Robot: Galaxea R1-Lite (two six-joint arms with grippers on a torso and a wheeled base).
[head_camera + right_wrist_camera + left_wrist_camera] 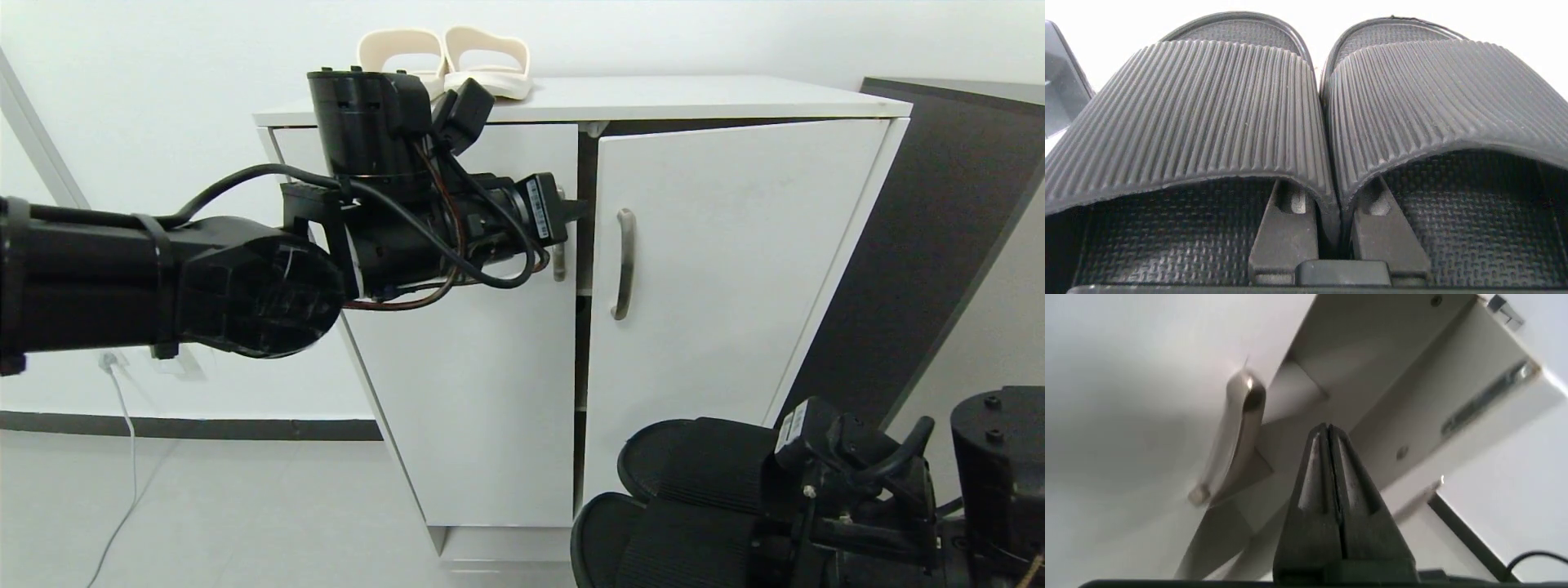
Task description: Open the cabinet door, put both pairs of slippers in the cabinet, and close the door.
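A white two-door cabinet [718, 106] stands against the wall, with a dark gap between its doors. My left gripper [578, 211] is shut and empty, its tip [1328, 431] poking into that gap beside the left door's metal handle [1234, 429]. The right door [735, 269] with its handle [624, 263] is slightly open. A cream pair of slippers [447, 57] lies on the cabinet top. Low in front of the right door, my right gripper [1331, 220] is shut on the touching inner straps of the black pair of slippers [678, 498], which it holds side by side [1208, 106].
A dark grey panel [922, 245] leans along the cabinet's right side. A white cable [122, 457] hangs from a wall socket down to the floor at the left. Open floor lies left of the cabinet.
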